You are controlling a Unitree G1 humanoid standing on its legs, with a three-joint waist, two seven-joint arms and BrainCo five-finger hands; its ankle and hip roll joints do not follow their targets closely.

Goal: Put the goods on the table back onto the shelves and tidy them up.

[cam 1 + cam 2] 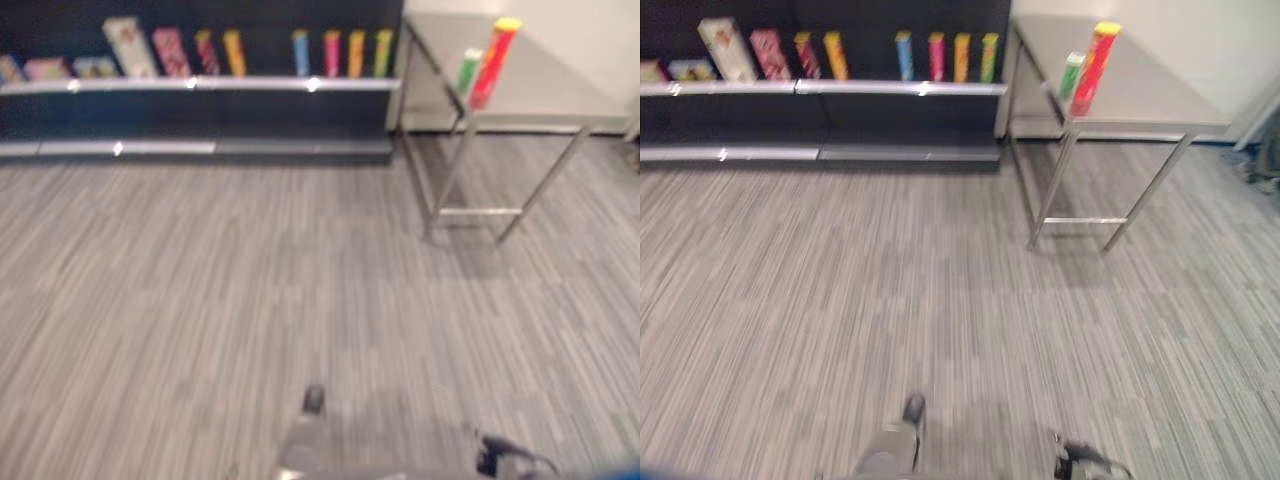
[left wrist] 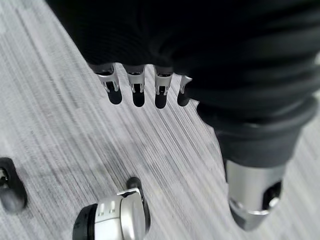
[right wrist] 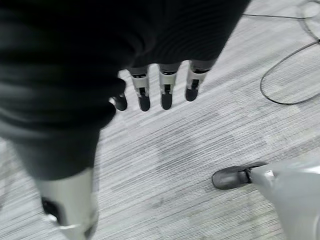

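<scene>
Tall red canister [image 1: 493, 62] and green tube [image 1: 469, 68], steel table [image 1: 560, 100], dark shelves [image 1: 200, 95]

Left hand [image 2: 145, 87], right hand [image 3: 155, 87]: fingers straight, empty.

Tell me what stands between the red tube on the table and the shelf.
In the left eye view, only a shorter green tube stands beside the red tube on the table, toward the shelf; otherwise bare tabletop.

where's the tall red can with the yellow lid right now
In the eye views the tall red can stands upright on the metal table at upper right, near its front-left corner, right beside a shorter green can and to the right of the shelf.
</scene>
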